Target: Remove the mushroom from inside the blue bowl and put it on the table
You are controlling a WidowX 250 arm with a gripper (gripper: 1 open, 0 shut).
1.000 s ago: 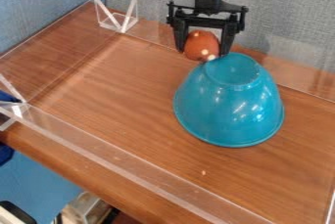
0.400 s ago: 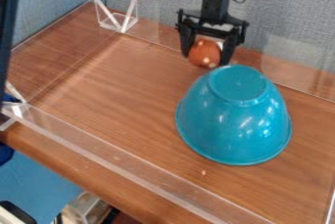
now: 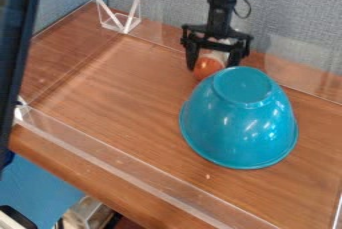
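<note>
The hand (image 3: 217, 51) has sunk lower behind the upturned blue bowl (image 3: 241, 116), jaws still closed around the mushroom (image 3: 206, 65), which now sits between them down at the table (image 3: 107, 83), outside the bowl, so the placing looks all but done.

One teal-blue bowl (image 3: 241, 117) lying upside down, one small orange-brown mushroom (image 3: 206, 66), one black gripper (image 3: 218, 51) with two jaws, one wood-grain worktop (image 3: 107, 83), two clear triangular acrylic brackets (image 3: 119, 16) at the far corner
</note>
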